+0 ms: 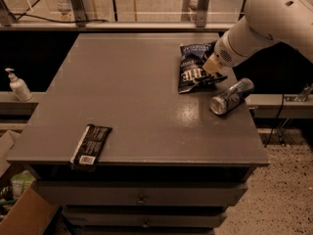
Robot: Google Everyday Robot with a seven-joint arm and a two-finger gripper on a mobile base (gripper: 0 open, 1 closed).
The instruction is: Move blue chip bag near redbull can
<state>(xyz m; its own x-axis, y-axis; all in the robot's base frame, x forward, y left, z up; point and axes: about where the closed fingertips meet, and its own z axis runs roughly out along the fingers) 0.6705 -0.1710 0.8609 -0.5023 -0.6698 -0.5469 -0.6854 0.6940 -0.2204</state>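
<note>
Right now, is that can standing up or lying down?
Lying down: the can rests on its side. The gripper is at the chip bag.

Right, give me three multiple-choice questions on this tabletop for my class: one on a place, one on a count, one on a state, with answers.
1. Where is the gripper? A at the right side of the blue chip bag; B at the front-left corner; C out of view.
2. How many things lie on the table? A one; B three; C six.
3. How is the redbull can placed? A upright; B on its side; C on top of the bag.

Answers: 1 A, the gripper meets the bag near the far right corner. 2 B, the bag, the can and a black wrapper. 3 B, its length lies flat on the table, silver top towards the front.
</note>
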